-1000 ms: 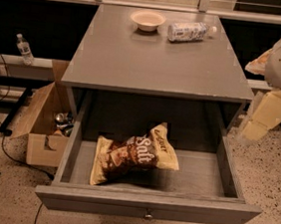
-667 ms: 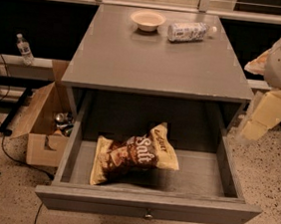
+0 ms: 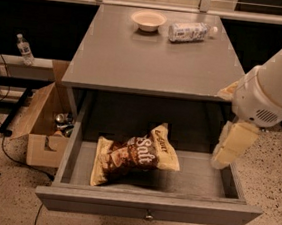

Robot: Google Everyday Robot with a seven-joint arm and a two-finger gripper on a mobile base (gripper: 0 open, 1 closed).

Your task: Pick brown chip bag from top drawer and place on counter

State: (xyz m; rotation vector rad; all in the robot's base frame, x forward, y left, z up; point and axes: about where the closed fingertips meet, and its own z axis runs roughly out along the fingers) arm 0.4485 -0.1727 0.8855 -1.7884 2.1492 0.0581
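Observation:
The brown chip bag lies flat in the open top drawer, left of its middle, with "Salt" lettering facing up. The drawer is pulled fully out, and its knob faces me. The grey counter sits above it. My gripper hangs from the white arm at the right. It is over the drawer's right side wall, well to the right of the bag and not touching it.
A white bowl and a white-labelled plastic bottle lie at the back of the counter. An open cardboard box stands on the floor to the left of the cabinet. A small bottle stands on a low shelf at the far left.
The arm has swung left and down, bringing the gripper from beside the cabinet to over the drawer's right wall. The bag and drawer have not moved.

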